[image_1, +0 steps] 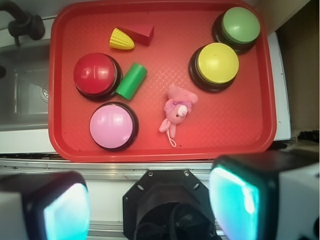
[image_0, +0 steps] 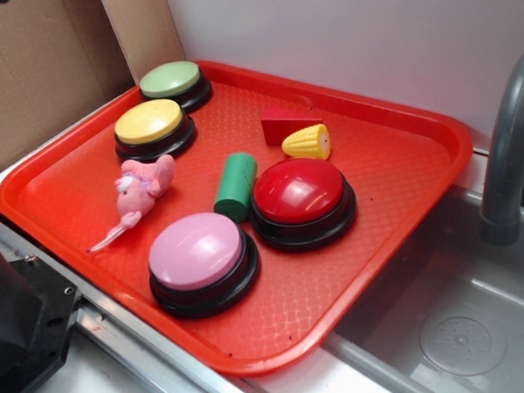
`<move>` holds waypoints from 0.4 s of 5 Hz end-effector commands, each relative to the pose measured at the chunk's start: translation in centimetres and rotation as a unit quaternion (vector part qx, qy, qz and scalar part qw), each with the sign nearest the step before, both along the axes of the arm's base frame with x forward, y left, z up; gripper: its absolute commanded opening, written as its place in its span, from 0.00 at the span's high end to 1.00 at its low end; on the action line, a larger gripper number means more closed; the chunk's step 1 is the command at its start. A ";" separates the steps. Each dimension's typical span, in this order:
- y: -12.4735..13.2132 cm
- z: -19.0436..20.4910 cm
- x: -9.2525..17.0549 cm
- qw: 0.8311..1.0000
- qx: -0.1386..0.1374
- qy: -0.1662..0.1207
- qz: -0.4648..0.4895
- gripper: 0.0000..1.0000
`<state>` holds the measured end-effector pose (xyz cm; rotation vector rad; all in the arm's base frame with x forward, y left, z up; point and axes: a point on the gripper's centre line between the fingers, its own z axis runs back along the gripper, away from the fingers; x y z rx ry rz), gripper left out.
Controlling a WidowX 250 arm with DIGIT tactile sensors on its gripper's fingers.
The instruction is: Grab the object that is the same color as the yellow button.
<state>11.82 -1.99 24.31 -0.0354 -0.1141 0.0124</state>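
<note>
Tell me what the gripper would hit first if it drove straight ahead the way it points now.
Judging by the wrist view, the open gripper looks down over the near edge of the red tray. Straight on, it would probably meet bare tray floor near the pink plush toy, well short of the yellow corn. Depth is unclear.

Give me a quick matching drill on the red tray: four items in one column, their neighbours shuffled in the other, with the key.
Items
1. small yellow ridged plastic corn piece
2. green plastic cylinder
3. pink plush toy
4. round light-green-topped button

Places
A. leaning against the round red button
B. at the tray corner, next to the round yellow-topped button
C. beside the red wedge block
D. mid-tray, between the round pink button and the yellow-topped button

Pairs: 1-C, 2-A, 3-D, 4-B
</note>
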 end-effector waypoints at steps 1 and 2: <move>0.0 0.0 0.0 1.000 0.000 0.000 0.000 0.00; -0.6 -1.0 2.2 0.999 0.004 -0.002 0.037 0.00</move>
